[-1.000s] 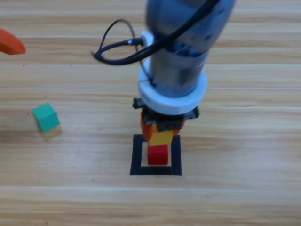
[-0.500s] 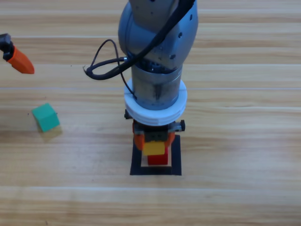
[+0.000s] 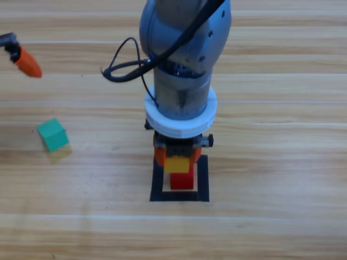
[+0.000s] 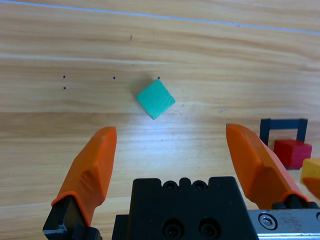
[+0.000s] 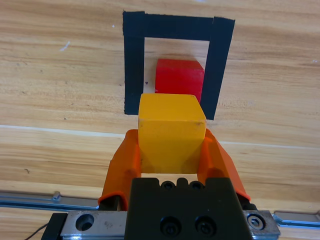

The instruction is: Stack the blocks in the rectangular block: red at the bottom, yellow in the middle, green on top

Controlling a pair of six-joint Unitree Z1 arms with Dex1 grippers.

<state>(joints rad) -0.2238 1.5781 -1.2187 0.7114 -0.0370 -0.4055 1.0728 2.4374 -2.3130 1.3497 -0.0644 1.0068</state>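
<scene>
The red cube (image 3: 182, 182) (image 5: 179, 79) sits inside the black tape square (image 3: 179, 196) (image 5: 134, 65). My right gripper (image 3: 177, 161) (image 5: 171, 145) comes down over the square's far side, shut on the yellow cube (image 3: 177, 164) (image 5: 171, 131). That cube hangs just above the red one and a little short of it. The green cube (image 3: 52, 134) (image 4: 155, 99) lies alone on the wood at the left. My left gripper (image 3: 26, 62) (image 4: 170, 132) hovers open at the upper left edge, pointing towards the green cube, well apart from it.
The right arm's grey body and black cable (image 3: 122, 62) fill the middle of the high view and hide the table behind the square. In the left wrist view the tape square (image 4: 282, 123), red cube (image 4: 292, 152) and yellow cube (image 4: 311, 170) show at the right edge.
The right arm has shifted left and brought the yellow cube closer over the red one. The left gripper has come a little further in from the left edge.
</scene>
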